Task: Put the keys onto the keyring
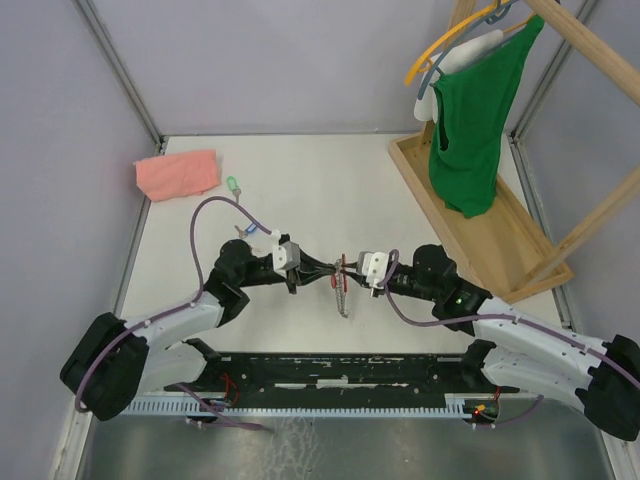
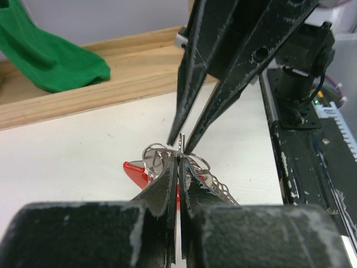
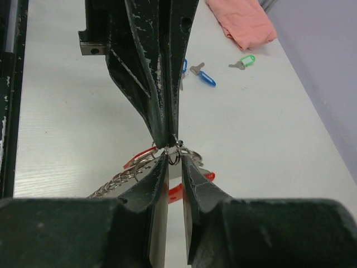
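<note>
The left gripper (image 2: 179,164) and right gripper (image 3: 174,161) meet tip to tip at the centre of the top view. The keyring (image 1: 344,292) sits exactly where they meet, its row of loops trailing toward the bottom of that frame. The left gripper is clamped shut on the cluster of rings at the keyring's upper end, probably to steady it so a loop can be worked. The right gripper's jaws stand a thin slit apart with a small ring (image 3: 174,155) at their tips; whether they pinch it I cannot tell. A red piece (image 2: 135,170) shows just under the rings, and I cannot tell whether it is a key tag or the band. A blue key (image 3: 205,77) and a green key (image 3: 244,60) lie loose on the surface (image 1: 330,190) in the upper right of the right wrist view. They are well apart from both grippers, near the pink cloth (image 3: 240,22), so they seem not yet threaded.
</note>
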`<state>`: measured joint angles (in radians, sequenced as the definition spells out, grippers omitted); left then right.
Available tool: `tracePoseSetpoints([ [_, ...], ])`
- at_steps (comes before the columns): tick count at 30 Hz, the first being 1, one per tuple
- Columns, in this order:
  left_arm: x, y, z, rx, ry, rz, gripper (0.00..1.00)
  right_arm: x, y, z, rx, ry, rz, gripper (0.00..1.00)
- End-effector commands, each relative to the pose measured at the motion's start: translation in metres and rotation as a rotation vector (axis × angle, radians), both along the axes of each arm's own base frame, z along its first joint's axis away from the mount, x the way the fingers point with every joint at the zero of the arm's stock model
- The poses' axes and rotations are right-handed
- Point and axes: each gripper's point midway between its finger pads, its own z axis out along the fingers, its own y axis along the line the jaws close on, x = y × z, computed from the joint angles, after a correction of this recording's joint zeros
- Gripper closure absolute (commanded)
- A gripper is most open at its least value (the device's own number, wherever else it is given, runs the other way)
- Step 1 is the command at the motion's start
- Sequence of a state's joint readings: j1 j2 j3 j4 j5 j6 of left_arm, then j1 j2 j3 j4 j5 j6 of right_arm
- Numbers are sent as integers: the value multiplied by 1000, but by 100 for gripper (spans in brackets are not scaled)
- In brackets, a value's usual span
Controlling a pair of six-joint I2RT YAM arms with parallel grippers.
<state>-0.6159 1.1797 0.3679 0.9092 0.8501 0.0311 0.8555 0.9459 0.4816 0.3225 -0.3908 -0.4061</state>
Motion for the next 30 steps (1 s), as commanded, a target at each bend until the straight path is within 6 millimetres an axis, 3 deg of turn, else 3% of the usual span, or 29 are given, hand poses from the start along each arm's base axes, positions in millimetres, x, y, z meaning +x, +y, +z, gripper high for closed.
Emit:
tracePoseSetpoints([
  [1,12,10,-16,169,-59,96,97,9,-8,19,-81,-36,-39,77],
  [6,15,12,-20,297,-108,158,97,10,-10,24,-141,-31,-33,70],
  [14,13,6,-17,397,-156,183,97,2,3,9,-248,30,81,62],
  [22,8,1,-11,413,-178,175,97,-4,13,-2,-275,68,157,60],
  [30,1,-4,-6,404,-198,142,97,2,21,-8,-277,61,164,64],
])
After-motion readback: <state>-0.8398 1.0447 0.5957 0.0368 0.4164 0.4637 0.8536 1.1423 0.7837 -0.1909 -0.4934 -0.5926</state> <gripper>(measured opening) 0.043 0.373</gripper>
